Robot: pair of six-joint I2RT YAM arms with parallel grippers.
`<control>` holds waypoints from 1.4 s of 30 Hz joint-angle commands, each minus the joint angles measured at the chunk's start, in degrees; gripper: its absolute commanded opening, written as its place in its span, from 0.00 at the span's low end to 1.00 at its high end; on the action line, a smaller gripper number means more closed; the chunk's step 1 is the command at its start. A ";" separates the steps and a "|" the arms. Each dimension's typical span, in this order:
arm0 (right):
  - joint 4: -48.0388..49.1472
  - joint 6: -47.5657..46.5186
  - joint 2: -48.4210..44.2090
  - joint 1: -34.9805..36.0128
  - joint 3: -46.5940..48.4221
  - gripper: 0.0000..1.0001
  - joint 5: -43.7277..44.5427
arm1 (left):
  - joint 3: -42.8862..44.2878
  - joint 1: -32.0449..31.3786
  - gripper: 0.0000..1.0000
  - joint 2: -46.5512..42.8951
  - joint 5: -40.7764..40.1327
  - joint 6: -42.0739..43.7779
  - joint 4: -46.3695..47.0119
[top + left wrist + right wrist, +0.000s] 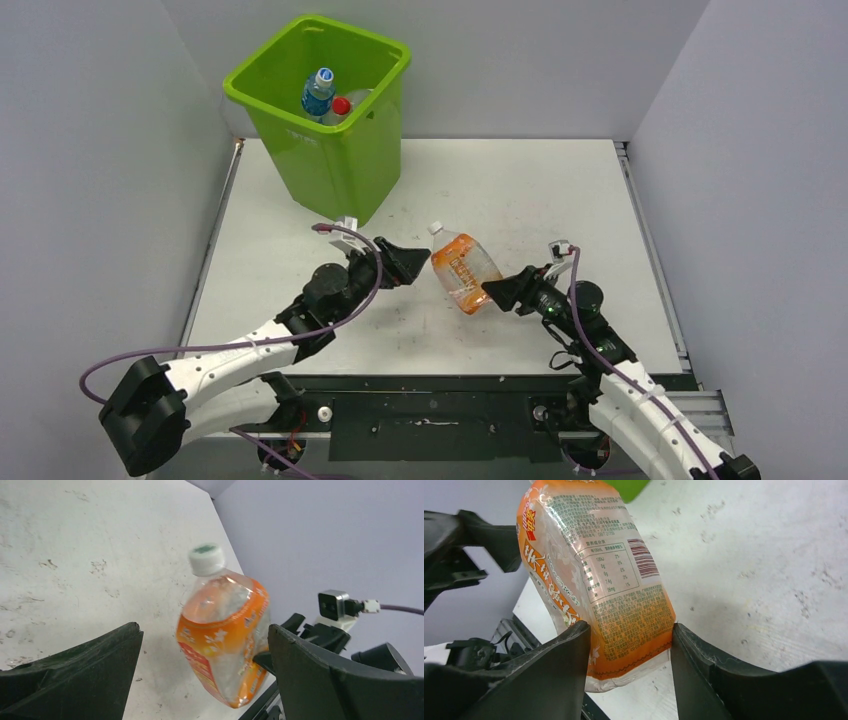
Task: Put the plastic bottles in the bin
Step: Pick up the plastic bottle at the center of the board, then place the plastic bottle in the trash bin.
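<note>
We see a tall lime-green plastic bin (325,160), square-rimmed and narrowing toward its base, standing upright at the far left of the white table (560,190). Inside it are a blue-labelled bottle with a blue cap (318,95) and, just to its right, a clear bottle with a red cap (341,105). Near the table's middle, a clear plastic bottle with an orange label and white cap (465,272) tilts, cap toward the far left. Its base is pinched between the fingers of the right gripper (629,627). Printed text and a barcode cover its label.
</note>
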 commanded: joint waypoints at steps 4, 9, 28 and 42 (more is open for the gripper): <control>7.54 -2.01 -5.19 0.71 -0.33 0.05 -6.68 | 5.92 3.01 0.96 -2.27 2.81 1.09 -2.97; 9.29 -1.70 -4.68 1.19 0.12 0.05 -8.18 | 9.78 3.25 0.97 -0.21 6.16 2.71 -1.50; 7.79 -1.21 -4.94 2.48 3.56 0.32 -6.53 | 13.98 3.70 0.00 4.65 12.91 4.52 1.22; -16.79 -5.35 -15.11 2.51 17.26 0.90 1.37 | 57.71 22.44 0.00 7.14 -0.01 28.40 -14.19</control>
